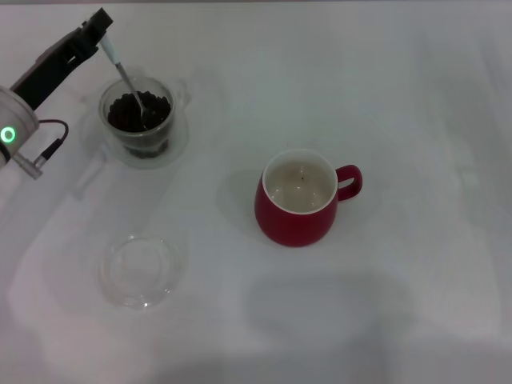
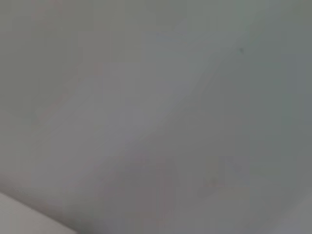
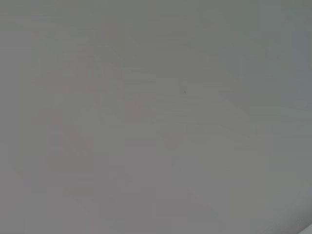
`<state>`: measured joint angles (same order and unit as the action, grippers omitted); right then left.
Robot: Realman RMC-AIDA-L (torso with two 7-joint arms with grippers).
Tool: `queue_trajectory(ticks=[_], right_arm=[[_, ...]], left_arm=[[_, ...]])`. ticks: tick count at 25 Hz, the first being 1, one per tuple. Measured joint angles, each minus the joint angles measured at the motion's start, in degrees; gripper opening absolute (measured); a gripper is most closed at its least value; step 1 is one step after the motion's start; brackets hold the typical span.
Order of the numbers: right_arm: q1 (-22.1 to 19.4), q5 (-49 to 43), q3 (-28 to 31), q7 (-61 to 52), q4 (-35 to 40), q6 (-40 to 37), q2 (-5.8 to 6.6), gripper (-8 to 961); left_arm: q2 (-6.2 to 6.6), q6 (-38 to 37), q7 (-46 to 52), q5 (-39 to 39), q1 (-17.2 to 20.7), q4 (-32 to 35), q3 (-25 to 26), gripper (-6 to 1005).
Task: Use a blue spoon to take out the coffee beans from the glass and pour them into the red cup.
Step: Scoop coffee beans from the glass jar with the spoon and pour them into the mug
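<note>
nothing readable is showing up anywhere, honestly. no text, labels, brands or numbers on the red cup [image 1: 297,200], the glass [image 1: 140,118], the blue spoon [image 1: 126,78] or the white table [image 1: 416,104]. both wrist views are only giving plain pale surface, no markings.

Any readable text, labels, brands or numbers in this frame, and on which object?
None. The red cup, the glass of coffee beans, the blue spoon and the clear dish bear no writing. The left arm shows only a green ring light, no characters. Both wrist views show blank surface.
</note>
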<state>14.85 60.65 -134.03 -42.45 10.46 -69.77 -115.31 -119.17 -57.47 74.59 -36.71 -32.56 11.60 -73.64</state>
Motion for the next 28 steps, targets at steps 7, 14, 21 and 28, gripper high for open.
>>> queue_trajectory(ticks=[7,14,21,28], right_arm=[[0.0,0.0,-0.4,0.0,0.0,0.1,0.00,840],[0.0,-0.1,-0.6,0.0,0.1,0.1,0.00,840],[-0.1,-0.4,-0.6,0.0,0.3,0.1,0.00,840],[-0.4,-0.4,-0.7,0.0,0.5,-0.2,0.00,840]], left_arm=[[0.16,-0.4,5.4,0.4,2.1,0.4,0.8,135],[0.28,-0.9,9.2,2.7,3.2,0.5,0.9,135],[0.34,-3.4,13.0,4.8,4.3,0.6,0.9,135],[0.35,-5.9,14.1,8.1,6.2,0.6,0.9,135]])
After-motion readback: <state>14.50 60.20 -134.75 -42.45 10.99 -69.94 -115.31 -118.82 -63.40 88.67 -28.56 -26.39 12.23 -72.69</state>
